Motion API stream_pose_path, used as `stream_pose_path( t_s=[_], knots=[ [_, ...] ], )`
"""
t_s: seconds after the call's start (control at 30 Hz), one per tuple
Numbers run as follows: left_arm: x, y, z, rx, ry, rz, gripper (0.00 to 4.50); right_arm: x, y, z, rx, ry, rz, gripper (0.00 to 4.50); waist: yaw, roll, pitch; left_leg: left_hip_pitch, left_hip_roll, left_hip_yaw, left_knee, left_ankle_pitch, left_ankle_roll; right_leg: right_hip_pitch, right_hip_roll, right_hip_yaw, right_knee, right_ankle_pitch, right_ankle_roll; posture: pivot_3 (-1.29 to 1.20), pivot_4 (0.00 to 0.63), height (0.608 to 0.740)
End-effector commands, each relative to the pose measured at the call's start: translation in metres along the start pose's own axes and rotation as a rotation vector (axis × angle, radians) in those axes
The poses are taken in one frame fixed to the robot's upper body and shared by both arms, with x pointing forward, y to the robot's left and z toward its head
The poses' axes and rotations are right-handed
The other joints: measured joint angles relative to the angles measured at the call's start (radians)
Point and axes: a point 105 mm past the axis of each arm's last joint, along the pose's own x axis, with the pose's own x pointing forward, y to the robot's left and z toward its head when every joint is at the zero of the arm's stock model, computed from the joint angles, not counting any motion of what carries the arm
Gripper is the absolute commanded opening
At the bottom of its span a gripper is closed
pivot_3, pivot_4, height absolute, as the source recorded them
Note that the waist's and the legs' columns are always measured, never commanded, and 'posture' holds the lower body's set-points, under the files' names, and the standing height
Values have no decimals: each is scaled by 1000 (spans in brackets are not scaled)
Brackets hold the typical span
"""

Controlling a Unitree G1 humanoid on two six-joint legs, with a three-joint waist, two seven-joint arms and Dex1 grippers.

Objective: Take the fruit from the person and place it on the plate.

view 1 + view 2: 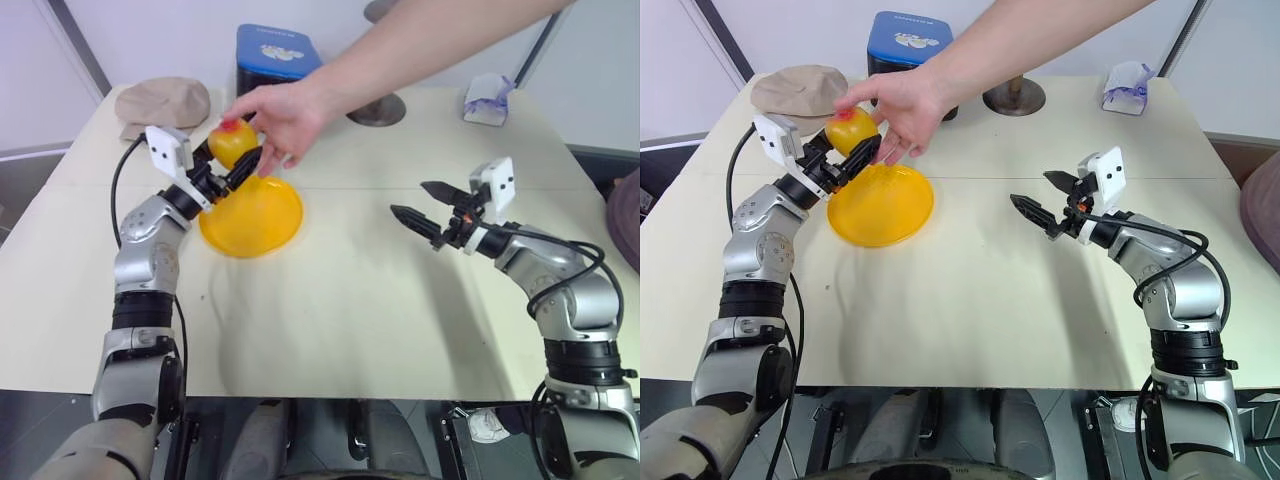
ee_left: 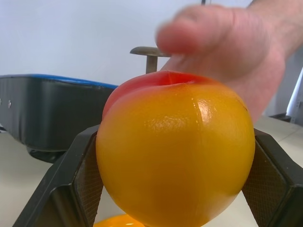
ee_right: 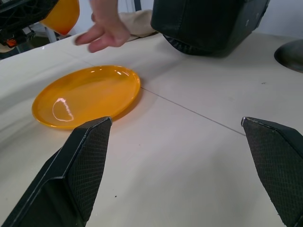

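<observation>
Round shallow yellow plastic plate (image 1: 255,222) lies left of the tabletop's (image 1: 380,300) centre. Tan cloth cap (image 1: 160,102) sits at the far left corner. Small round yellow-orange fruit (image 1: 231,143) is above the plate's far rim, between left gripper (image 1: 228,168) fingers.

I can't read any text; the print on the blue lid (image 1: 909,30) is too small.

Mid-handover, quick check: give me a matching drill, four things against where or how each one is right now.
1. fruit
2. plate
3. right gripper
4. tan cap

a. open, over bare table
b. at the table's far left corner
c. between the left gripper's fingers, the person's hand at it
d. flat on the table, nothing on it

Pairs: 1-c, 2-d, 3-a, 4-b
</observation>
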Motion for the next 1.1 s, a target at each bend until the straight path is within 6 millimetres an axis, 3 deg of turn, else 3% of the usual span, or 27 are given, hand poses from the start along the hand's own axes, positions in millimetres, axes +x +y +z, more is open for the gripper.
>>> stream_pose_path(
  t_s=[0.03,0.2,0.37,0.7,1.1],
  knots=[
    [-1,6,16,97,14,6,3310,-4,0,15,-45,-50,-7,4500,-1,0,0,0,0,0,0,0,0,0,0,0,0,0,0,0,150,740],
    [-24,2,-17,226,287,-104,3310,-6,14,13,-19,-44,48,4500,-6,0,0,0,1,0,0,0,0,0,1,0,0,0,0,0,150,740],
    [-39,7,-37,271,427,-142,3310,-7,35,10,-10,-11,135,4500,0,0,0,0,1,0,0,0,0,0,1,0,0,0,0,0,150,740],
    [-34,9,-44,277,452,-156,3310,-5,44,11,-16,-19,133,4500,1,0,0,0,1,-1,0,0,0,0,0,1,0,0,0,0,150,740],
    [-31,12,-46,260,438,-149,3310,-6,38,11,-26,-21,92,4500,1,0,0,0,1,0,0,0,0,0,0,1,0,0,0,0,150,740]
  ],
)
